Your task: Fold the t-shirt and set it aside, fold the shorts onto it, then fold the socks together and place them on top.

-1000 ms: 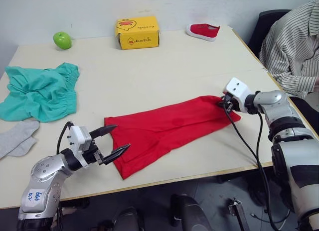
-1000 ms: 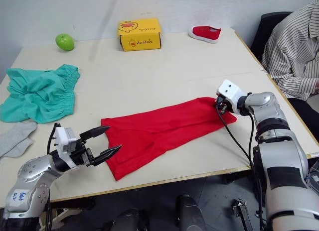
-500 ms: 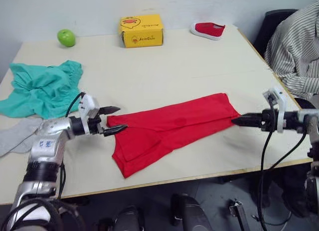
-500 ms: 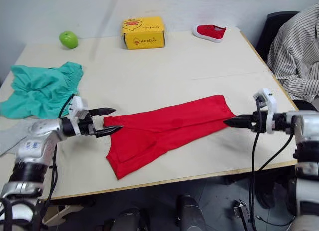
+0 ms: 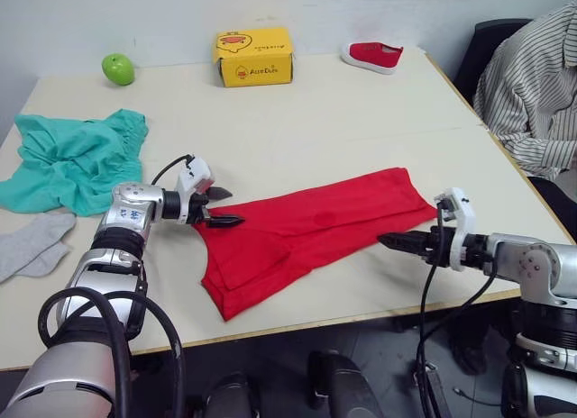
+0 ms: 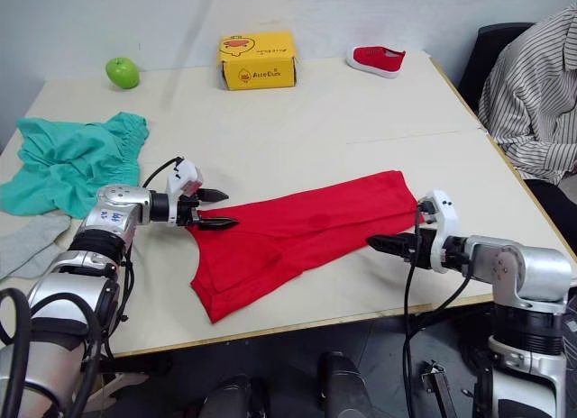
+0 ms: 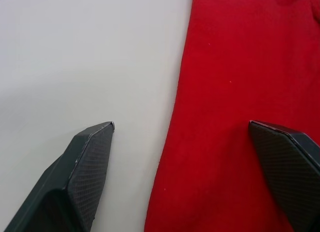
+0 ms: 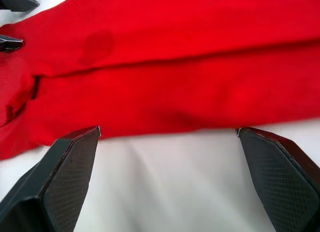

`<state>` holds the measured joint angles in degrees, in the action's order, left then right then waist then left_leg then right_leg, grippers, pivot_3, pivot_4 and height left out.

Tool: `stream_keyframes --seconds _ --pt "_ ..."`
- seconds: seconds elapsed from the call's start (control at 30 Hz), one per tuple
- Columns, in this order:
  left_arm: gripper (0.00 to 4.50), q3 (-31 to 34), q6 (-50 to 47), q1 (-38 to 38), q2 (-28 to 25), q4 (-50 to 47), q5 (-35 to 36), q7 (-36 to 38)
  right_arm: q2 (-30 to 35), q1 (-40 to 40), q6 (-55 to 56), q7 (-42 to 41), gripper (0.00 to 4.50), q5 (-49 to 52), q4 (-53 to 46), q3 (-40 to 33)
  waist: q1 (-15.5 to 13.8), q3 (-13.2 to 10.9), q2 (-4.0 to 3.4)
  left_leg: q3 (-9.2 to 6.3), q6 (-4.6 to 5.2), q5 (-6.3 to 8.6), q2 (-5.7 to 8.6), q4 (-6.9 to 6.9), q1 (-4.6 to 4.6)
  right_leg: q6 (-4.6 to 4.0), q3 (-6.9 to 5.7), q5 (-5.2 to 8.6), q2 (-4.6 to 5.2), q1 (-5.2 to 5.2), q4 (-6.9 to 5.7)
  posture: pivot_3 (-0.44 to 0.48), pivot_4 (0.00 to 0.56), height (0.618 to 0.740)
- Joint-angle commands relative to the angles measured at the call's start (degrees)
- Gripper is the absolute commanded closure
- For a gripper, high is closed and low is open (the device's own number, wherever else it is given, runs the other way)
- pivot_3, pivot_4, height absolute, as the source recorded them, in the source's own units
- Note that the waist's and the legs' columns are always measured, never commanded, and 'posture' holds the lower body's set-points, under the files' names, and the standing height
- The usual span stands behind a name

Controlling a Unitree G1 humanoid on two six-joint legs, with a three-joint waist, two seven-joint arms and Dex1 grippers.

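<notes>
The t-shirt [image 5: 311, 233], folded into a long strip, lies on the counter [image 5: 361, 112]. The left pincer [image 5: 219, 207], fingers spread, straddles the strip's 9 o'clock end: one fingertip over bare counter, the other over red cloth. The right pincer [image 5: 389, 241], also spread, points at the strip's near edge from 4 o'clock, just beside it. The shorts [image 5: 72, 161] and socks [image 5: 32, 245] lie toward 9 o'clock.

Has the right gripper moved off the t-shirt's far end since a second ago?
Yes. The right gripper has pulled back toward the table's near edge, now beside the t-shirt.
</notes>
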<state>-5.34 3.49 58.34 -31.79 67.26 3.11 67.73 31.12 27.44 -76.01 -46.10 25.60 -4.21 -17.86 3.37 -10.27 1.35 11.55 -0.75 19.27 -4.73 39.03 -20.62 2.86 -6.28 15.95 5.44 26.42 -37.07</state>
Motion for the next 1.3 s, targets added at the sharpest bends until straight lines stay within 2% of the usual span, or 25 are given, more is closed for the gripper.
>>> stream_keyframes --seconds 0.03,0.07,0.1,0.3,0.4,0.47,0.5,0.6,0.73,0.93,1.03,1.17,1.23,1.27,1.3 --pt "0.38 -0.3 0.6 -0.3 1.1 1.5 -1.6 2.2 -3.5 1.8 4.6 4.5 0.20 -0.9 3.3 3.4 0.1 0.0 0.05 0.00 0.00 0.00 0.00 0.03 0.01 0.00 0.01 0.00 0.01 -0.01 -0.03 0.000 0.150 0.740" --pt "0.53 0.0 0.9 -0.4 1.1 1.5 -1.6 2.4 -3.8 2.1 5.3 5.2 0.40 -1.0 3.9 3.6 0.0 0.0 0.07 0.01 0.01 -0.01 0.00 0.05 0.03 0.00 0.02 0.00 0.01 -0.02 -0.05 0.000 0.150 0.740" --pt "0.86 0.4 0.8 -0.7 1.0 1.2 -1.2 3.4 -3.9 2.3 6.5 5.6 0.64 -1.1 4.5 3.9 0.0 0.1 0.08 0.01 0.02 -0.01 0.01 0.05 0.04 0.00 0.02 0.00 0.02 -0.03 -0.07 0.000 0.150 0.740" --pt "2.74 3.1 -0.4 -4.0 0.0 -3.3 0.8 5.1 -2.3 2.6 9.7 5.7 2.76 -0.2 6.8 5.2 0.0 0.1 0.09 0.02 0.05 0.00 0.01 0.03 -0.01 0.00 0.02 0.00 0.01 0.00 -0.02 0.000 0.150 0.740" --pt "3.70 4.1 -2.1 -7.1 -0.6 -7.9 1.8 4.7 -1.4 2.7 10.2 5.4 3.78 0.0 7.4 5.8 0.1 0.1 0.09 0.01 0.05 0.00 0.00 0.02 -0.02 0.00 0.02 0.00 0.00 0.01 -0.03 0.000 0.150 0.740" --pt "4.33 5.0 -5.4 -11.3 -1.4 -14.9 3.1 4.1 0.1 3.4 11.1 4.9 4.43 -0.5 8.7 6.6 0.1 0.1 0.09 0.02 0.05 0.00 0.00 0.02 -0.01 0.00 0.03 0.00 0.01 0.01 -0.04 0.000 0.150 0.740" --pt "4.46 5.7 -8.6 -14.8 -1.8 -21.0 4.3 3.5 1.2 4.2 12.5 4.2 4.50 -1.3 10.4 7.5 0.2 0.1 0.09 0.04 0.04 0.01 0.00 0.02 0.00 0.00 0.07 0.00 0.01 0.01 -0.04 0.000 0.150 0.740" --pt "4.46 8.0 -18.8 -25.8 -2.3 -41.1 8.6 -0.1 4.2 8.0 18.7 1.8 4.50 -4.3 17.5 11.3 0.6 0.1 0.08 0.08 0.05 0.01 0.00 0.02 0.03 0.00 0.15 0.00 0.03 0.01 -0.04 0.000 0.150 0.740" --pt "4.46 11.5 -30.2 -39.4 -1.5 -64.3 13.0 -9.0 4.9 16.9 30.6 -1.8 4.50 -9.8 31.9 17.8 0.9 0.0 0.04 0.07 0.12 -0.01 0.04 0.05 0.04 0.05 0.25 -0.03 0.13 -0.01 -0.09 0.000 0.150 0.740" --pt "4.46 14.3 -38.1 -53.9 2.9 -86.7 15.4 -22.7 0.9 29.4 47.5 -4.0 4.50 -16.3 54.2 22.4 1.2 0.0 0.01 0.06 0.09 -0.03 0.03 0.02 0.07 0.06 0.48 -0.04 0.13 -0.01 -0.10 0.000 0.150 0.740" --pt "4.46 13.8 -40.7 -59.6 4.1 -94.7 15.6 -26.5 -0.7 33.2 53.4 -5.4 4.50 -18.0 61.2 22.5 1.3 0.0 0.01 0.04 0.08 -0.03 0.00 0.02 0.03 0.06 0.63 -0.04 0.14 -0.01 -0.03 0.000 0.150 0.740" --pt "4.46 16.3 -44.4 -62.3 5.7 -98.8 19.4 -29.9 -1.4 36.5 56.8 -7.0 4.50 -19.1 67.2 21.5 1.4 0.0 -0.02 0.03 0.07 -0.04 0.00 0.02 0.05 0.05 0.68 -0.04 0.14 -0.01 -0.04 0.000 0.150 0.740" --pt "4.01 17.5 -45.7 -61.1 4.8 -98.3 20.9 -30.2 -0.5 37.0 54.2 -10.5 4.50 -19.0 67.7 21.4 1.3 0.0 -0.02 0.02 0.07 -0.04 0.00 0.03 0.05 0.05 0.70 -0.04 0.15 -0.01 -0.05 0.000 0.150 0.740" --pt "3.83 18.2 -46.5 -59.7 3.7 -97.4 21.9 -29.6 0.3 36.5 52.7 -13.4 4.05 -19.0 66.5 21.9 1.3 0.0 -0.02 0.01 0.07 -0.04 0.00 0.02 0.04 0.05 0.70 -0.04 0.15 -0.02 -0.05 0.000 0.150 0.740" --pt "3.54 18.9 -46.9 -57.9 2.7 -96.1 22.9 -28.8 1.2 35.6 51.4 -16.1 3.81 -19.0 64.8 22.4 1.2 0.0 -0.04 0.00 0.07 -0.04 0.00 0.02 0.04 0.05 0.69 -0.04 0.15 -0.02 -0.03 0.000 0.150 0.740"
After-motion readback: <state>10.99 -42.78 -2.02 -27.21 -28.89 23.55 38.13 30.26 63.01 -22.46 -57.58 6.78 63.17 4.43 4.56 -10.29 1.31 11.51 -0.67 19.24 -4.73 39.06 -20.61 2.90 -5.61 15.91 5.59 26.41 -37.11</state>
